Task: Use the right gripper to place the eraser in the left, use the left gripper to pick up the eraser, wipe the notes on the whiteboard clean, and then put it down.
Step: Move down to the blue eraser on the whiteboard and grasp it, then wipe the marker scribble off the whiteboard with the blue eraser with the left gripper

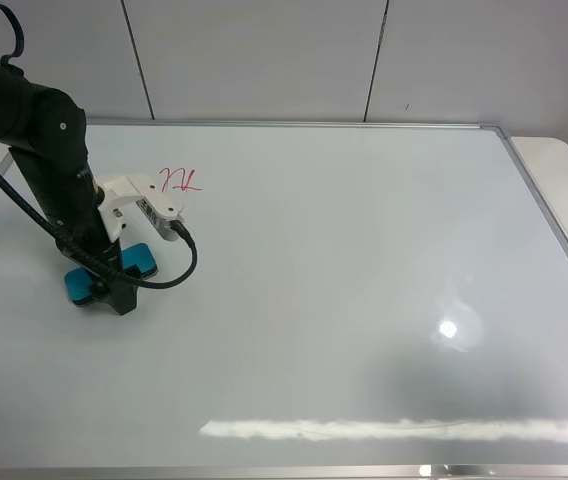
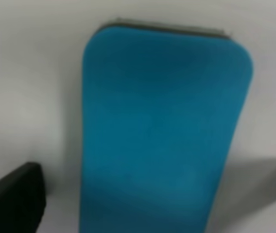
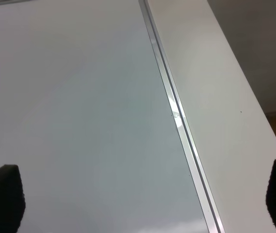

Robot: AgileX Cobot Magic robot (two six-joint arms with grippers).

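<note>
From the high camera, the whiteboard [image 1: 344, 280] fills nearly the whole picture. Its silver frame [image 1: 539, 205] runs along the far and right sides, with a strip of white bench [image 1: 564, 175] beyond the right side and pale wall panels [image 1: 264, 50] behind. The black left arm [image 1: 44, 130] reaches down over the left part of the board, carrying a white bracket [image 1: 134, 195] and a looping black cable [image 1: 179, 265]. The left tool [image 1: 112, 288] points down at the eraser [image 1: 140, 257], which lies flat on the board near its left side; teal shows on either side of the black tool. The red notes [image 1: 180, 181] sit farther back and slightly to the right, apart from the eraser, in thin clear strokes.

In the left wrist view, the eraser [image 2: 162, 131] takes up the middle, blurred, its teal face up and a thin dark felt edge [image 2: 172, 29] at its far end. The left tool [image 2: 150, 196] is spread wide. One black finger [image 2: 11, 199] sits at one side of the picture and the other barely shows at the opposite edge. White board [image 2: 31, 97] is visible between each finger and the block, so the tool straddles the eraser without gripping it.

In the right wrist view, the right tool [image 3: 140, 199] is also spread wide with nothing between its fingertips [image 3: 2, 194]. Beneath it lie the whiteboard [image 3: 79, 121], the frame [image 3: 177, 116] and the bench [image 3: 215, 87] alongside.
</note>
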